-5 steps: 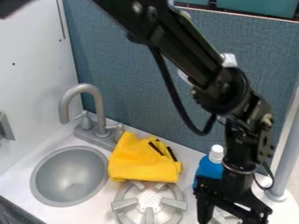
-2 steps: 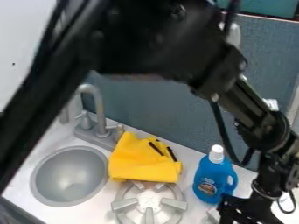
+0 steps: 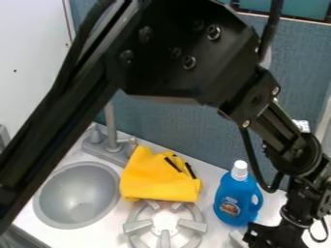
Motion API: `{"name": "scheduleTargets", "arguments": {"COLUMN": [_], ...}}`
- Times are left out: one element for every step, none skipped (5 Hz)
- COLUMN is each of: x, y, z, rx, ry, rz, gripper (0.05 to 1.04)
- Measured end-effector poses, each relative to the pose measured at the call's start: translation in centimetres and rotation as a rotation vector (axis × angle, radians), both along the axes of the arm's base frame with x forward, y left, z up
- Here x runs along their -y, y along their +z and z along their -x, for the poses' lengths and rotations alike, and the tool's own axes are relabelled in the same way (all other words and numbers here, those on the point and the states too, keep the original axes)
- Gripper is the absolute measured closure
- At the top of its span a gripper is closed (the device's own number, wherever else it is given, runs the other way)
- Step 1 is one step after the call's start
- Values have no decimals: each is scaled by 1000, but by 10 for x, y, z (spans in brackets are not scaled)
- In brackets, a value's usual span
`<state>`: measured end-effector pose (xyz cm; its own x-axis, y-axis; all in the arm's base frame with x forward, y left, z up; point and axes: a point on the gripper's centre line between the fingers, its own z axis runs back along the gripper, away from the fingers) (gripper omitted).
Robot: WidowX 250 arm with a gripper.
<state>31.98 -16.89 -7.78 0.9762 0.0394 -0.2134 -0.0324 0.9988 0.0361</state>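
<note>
The black gripper (image 3: 277, 236) hangs at the bottom right corner, its lower part cut off by the view's edge. Just left of and behind it stands a blue bottle (image 3: 234, 199) with a white cap, upright, nearest to the gripper. A folded yellow cloth (image 3: 157, 178) with black strips on it lies between the sink and the bottle, at the back edge of a grey stove burner (image 3: 165, 224). What the gripper may hold is hidden.
A round grey sink (image 3: 77, 196) is at the left, with a grey faucet (image 3: 111, 127) behind it, partly covered by the arm. A blue-grey panel (image 3: 174, 127) rises behind the counter. The arm's large links cross the upper and left view.
The gripper has moved right and slightly down from in front of the bottle, uncovering it. The arm's thick links have swung across the upper left. Cloth and bottle have stayed put.
</note>
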Motion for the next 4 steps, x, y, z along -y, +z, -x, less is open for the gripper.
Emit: {"name": "scheduleTargets", "arguments": {"x": [-6, -14, -52, -103], "y": [1, 40, 62, 59], "z": [10, 12, 25, 28], "rx": [8, 103, 131, 126], "ry": [31, 51, 146, 325], "rz": [1, 7, -44, -52], "gripper": [444, 459, 459, 459]}}
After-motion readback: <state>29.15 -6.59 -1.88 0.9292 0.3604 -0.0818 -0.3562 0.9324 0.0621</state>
